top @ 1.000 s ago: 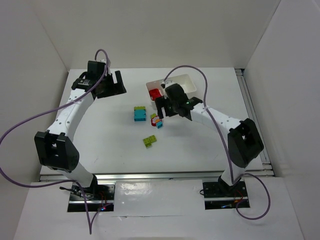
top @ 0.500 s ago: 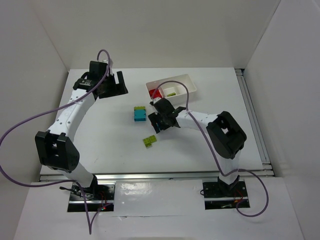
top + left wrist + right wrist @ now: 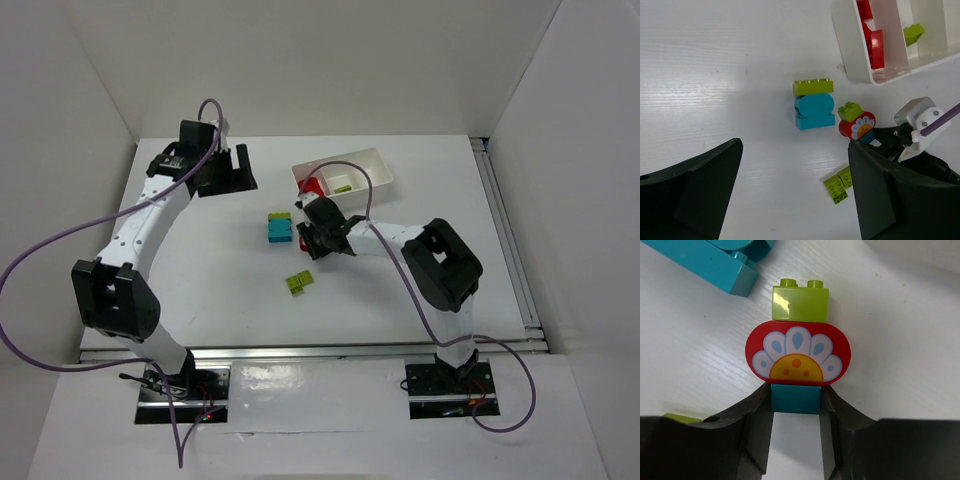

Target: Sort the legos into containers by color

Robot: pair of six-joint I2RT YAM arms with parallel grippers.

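right hand (image 3: 795, 405) clamped on cyan brick (image 3: 795, 399) under red flower piece (image 3: 797, 356) and lime brick (image 3: 800, 302), stack lying on table (image 3: 200, 260) just off near left corner of white tray (image 3: 383, 165), left hand (image 3: 795, 200) wide, holding nothing, well left of tray

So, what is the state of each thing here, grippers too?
Left gripper: open, holds nothing.
Right gripper: shut on cyan brick of flower stack.
Flower stack: lies on table, gripped.
Tray: red bricks in one compartment, green brick in next.
Cyan-green stack: loose on table.
Green pair: loose on table.
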